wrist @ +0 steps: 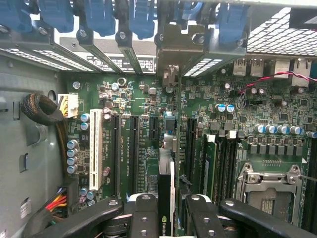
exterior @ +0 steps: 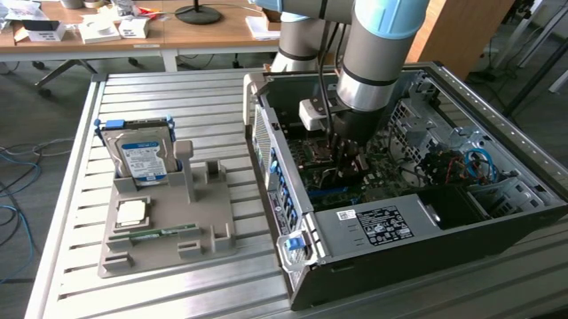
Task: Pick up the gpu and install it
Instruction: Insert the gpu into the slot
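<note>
Your claw (wrist: 166, 210) is down inside the open computer case (exterior: 373, 222), pinching the gpu (wrist: 166, 183) edge-on between its two black fingers (wrist: 143, 213). In the wrist view the card shows as a thin dark slab with a pale strip and a small logo, standing upright over the green motherboard (wrist: 223, 129) and roughly in line with the narrow dark slot (wrist: 154, 126) between the longer black expansion slots (wrist: 134, 148). Whether its lower edge is already touching the slot, you cannot tell from here.

Taking the case as your landmark: the arm (exterior: 377, 60) comes down from above into its middle, over the board. The silver bracket flaps with blue latches (wrist: 99, 17) sit along the rear wall of the case, straight ahead of the card. The white slot (wrist: 98, 148) lies to one side of the card, the empty processor socket (wrist: 270, 186) to the other.

Outside the case, towards the exterior view's left, the grey parts holder (exterior: 169, 229) on the slatted table (exterior: 159, 93) carries the hard drive (exterior: 142, 156) with its blue label, a small square chip (exterior: 132, 212) and a narrow memory stick (exterior: 155, 232).

By my reading, the pick-up is done and the card has been carried to the board. Seating it fully in the slot is not yet shown as done.
</note>
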`<action>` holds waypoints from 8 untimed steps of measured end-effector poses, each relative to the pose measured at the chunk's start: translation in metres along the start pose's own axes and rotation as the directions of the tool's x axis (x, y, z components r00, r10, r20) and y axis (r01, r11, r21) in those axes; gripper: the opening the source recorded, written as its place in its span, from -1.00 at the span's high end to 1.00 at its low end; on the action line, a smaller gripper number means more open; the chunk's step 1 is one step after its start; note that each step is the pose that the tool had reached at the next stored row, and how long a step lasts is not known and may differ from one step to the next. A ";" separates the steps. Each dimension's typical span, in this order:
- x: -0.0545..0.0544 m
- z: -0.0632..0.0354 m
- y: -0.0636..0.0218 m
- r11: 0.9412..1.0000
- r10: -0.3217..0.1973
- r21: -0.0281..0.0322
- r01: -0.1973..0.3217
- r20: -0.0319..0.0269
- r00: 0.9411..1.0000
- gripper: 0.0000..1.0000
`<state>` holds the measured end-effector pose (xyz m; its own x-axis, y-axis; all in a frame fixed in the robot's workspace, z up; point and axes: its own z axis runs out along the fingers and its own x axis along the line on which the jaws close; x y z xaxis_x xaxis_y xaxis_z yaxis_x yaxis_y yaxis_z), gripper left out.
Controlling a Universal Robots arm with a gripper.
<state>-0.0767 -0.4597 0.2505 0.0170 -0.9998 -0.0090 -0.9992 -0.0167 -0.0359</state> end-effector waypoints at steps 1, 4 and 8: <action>0.000 0.0002 0.0000 1.000 0.000 0.000 0.000 0.000 1.000 0.47; 0.000 0.0007 0.0000 1.000 0.000 0.000 0.000 0.000 1.000 0.47; 0.000 0.0013 0.0000 1.000 0.000 0.000 0.000 0.000 1.000 0.47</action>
<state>-0.0767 -0.4597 0.2493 0.0170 -0.9998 -0.0091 -0.9992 -0.0167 -0.0359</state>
